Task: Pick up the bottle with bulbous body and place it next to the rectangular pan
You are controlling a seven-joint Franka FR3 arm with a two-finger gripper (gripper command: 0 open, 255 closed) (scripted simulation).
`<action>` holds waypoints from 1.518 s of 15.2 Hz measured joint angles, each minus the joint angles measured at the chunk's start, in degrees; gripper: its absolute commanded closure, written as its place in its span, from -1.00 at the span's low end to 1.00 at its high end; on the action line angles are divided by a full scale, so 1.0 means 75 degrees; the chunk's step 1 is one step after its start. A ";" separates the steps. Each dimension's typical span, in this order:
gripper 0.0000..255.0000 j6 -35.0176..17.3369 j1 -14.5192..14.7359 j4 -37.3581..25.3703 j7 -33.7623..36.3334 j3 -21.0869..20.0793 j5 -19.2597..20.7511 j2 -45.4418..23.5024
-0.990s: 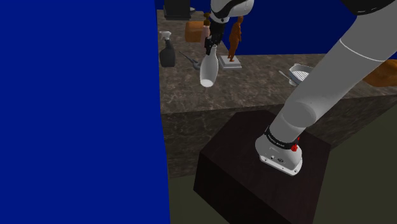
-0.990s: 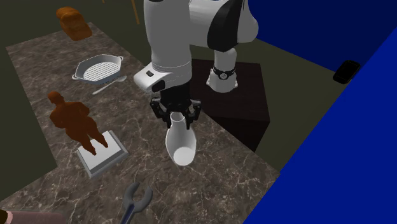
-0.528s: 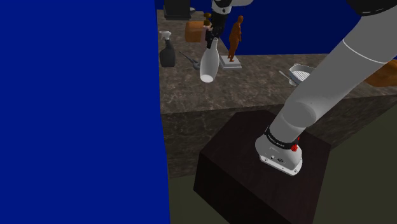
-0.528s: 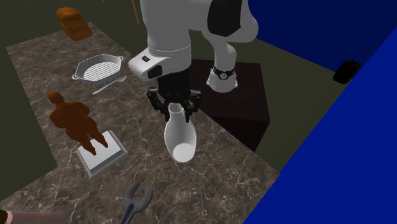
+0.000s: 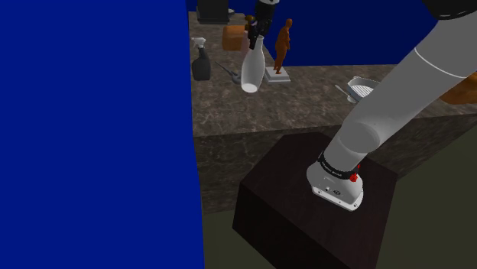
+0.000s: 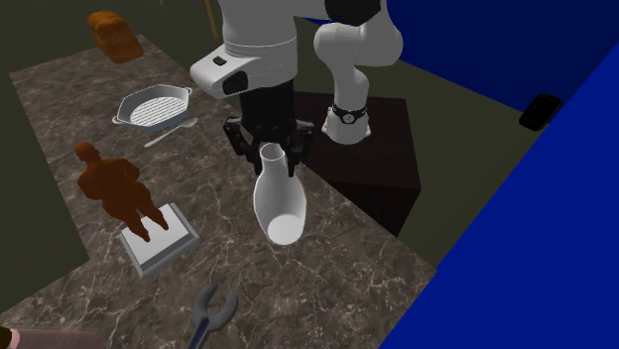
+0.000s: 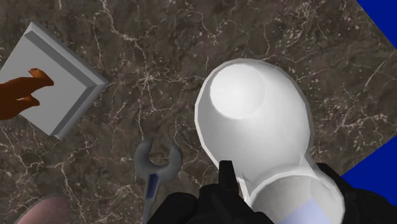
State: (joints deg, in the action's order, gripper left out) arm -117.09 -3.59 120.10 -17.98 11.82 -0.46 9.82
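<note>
Room: a flat blue wall (image 5: 92,130) takes up the shoulder view's left, with a dull olive floor (image 5: 428,222) at the lower right.
Surface: a dark brown marble counter (image 5: 306,99) with pale veins, running from the wall to the right, beyond the stand (image 5: 290,199), a dark box.
Far left of the counter: a dark spray bottle (image 5: 201,61) stands upright near the wall.
Just right of it: a grey wrench (image 6: 210,312) with a blue grip lies flat on the marble.
Claw: the gripper (image 6: 269,157) points down over the counter, and its black fingers (image 7: 224,181) pinch the neck of the bottle from both sides.
Right of the claw: a brown figurine (image 6: 117,188) of a person stands on a grey square base (image 6: 159,241).
Farther right: the rectangular pan (image 6: 152,105), pale grey with a ribbed floor and handles, with a spoon (image 6: 171,133) lying just beside it.
Far right: a brown bread loaf (image 6: 114,35) sits near the counter's end.
Bottle (image 6: 277,198): plain white with a slim neck that widens into a bulbous body and a flat round bottom.
Bottle's pose: neck up and slightly tilted, with its bottom showing in the second exterior view.
Bottle's place: it hangs from the gripper above the marble, between the spray bottle and the figurine in the shoulder view, near the counter edge by the stand and well apart from the pan.
</note>
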 measured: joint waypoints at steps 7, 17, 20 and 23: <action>1.00 0.0735 0.0006 -0.0654 0.0040 -0.0019 0.0021 0.0085; 1.00 0.1753 0.0015 -0.1716 0.0061 -0.0028 0.0014 0.0040; 1.00 0.2068 0.0016 -0.2056 0.0060 -0.0026 0.0009 0.0015; 1.00 0.2394 0.0019 -0.2436 0.0063 -0.0026 -0.0002 -0.0041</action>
State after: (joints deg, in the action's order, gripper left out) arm -99.13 -3.44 101.83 -17.50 11.63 -0.48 9.51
